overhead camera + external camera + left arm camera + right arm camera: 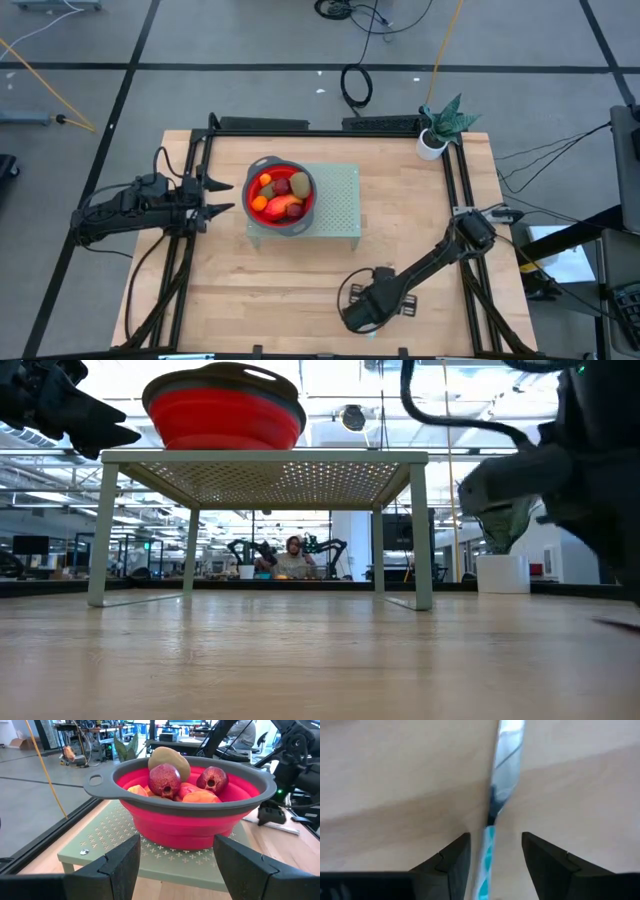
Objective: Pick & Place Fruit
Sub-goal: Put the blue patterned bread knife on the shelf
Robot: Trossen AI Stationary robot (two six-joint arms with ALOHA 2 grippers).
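Observation:
The fruit [172, 777], red, dark red, orange and olive-brown, lies piled in a red collapsible bowl [283, 226] with a grey rim. The bowl stands on a pale green perforated stand [340, 205] at the table's middle. My left gripper [222, 196] is open and level, just left of the bowl and holding nothing. My right gripper [362, 312] points down near the table's near edge, open. Its fingers [452, 860] stand on either side of the blue handle of a slim silver-and-blue knife [502, 775] that lies flat on the wood; no touch shows.
A small potted plant [440, 128] stands at the table's far right corner. Black frame rails [455, 190] run along the left and right sides. Bare wood lies between the stand and the near edge. A person [293, 555] sits in the room far behind.

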